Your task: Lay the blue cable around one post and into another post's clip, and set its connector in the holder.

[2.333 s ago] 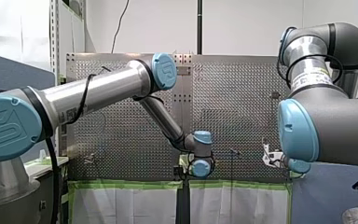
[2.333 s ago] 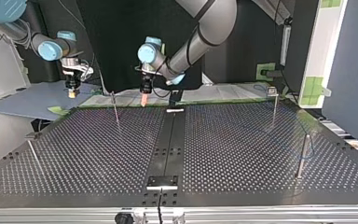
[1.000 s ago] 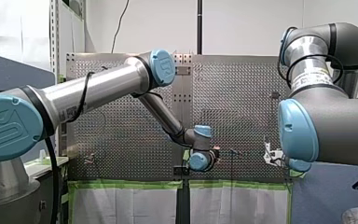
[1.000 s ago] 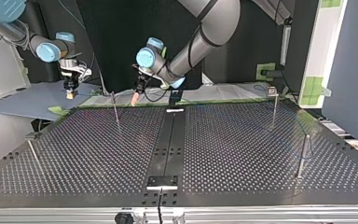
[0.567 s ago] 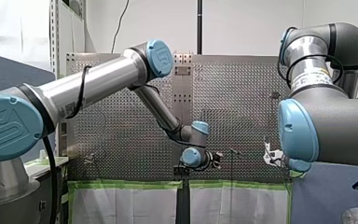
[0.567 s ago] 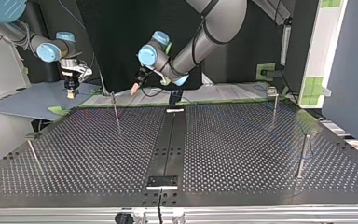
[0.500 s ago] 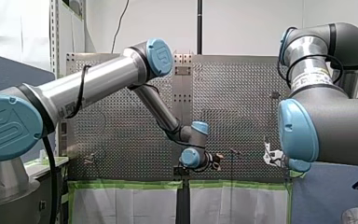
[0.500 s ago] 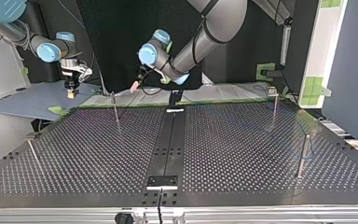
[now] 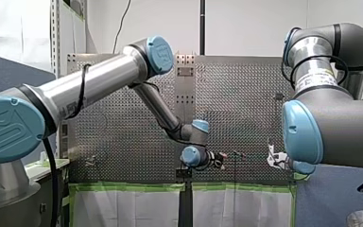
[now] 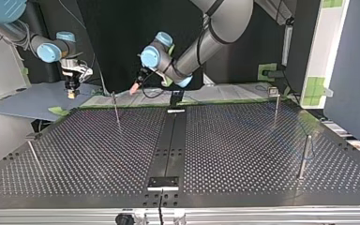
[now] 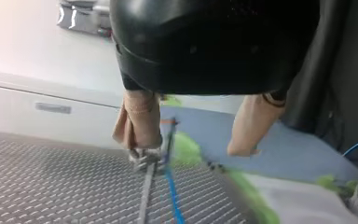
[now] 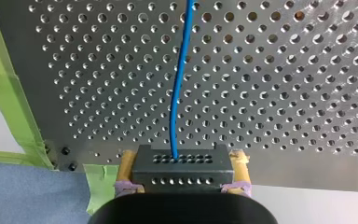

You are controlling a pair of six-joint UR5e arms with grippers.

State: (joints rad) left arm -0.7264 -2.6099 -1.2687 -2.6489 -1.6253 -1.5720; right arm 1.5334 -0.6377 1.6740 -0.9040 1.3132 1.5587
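At the top view's far left, my right gripper (image 10: 71,92) pinches the connector (image 12: 182,169), not yet set down. The blue cable (image 11: 172,200) passes just beside the post (image 11: 145,161). My left gripper (image 10: 134,87), fingers spread, has tilted towards that post; clipping likely next.

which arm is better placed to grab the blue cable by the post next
Left, I'd say. My left hand is open, with the post and the cable running past it right ahead. My right hand is shut on the connector, so it is busy.
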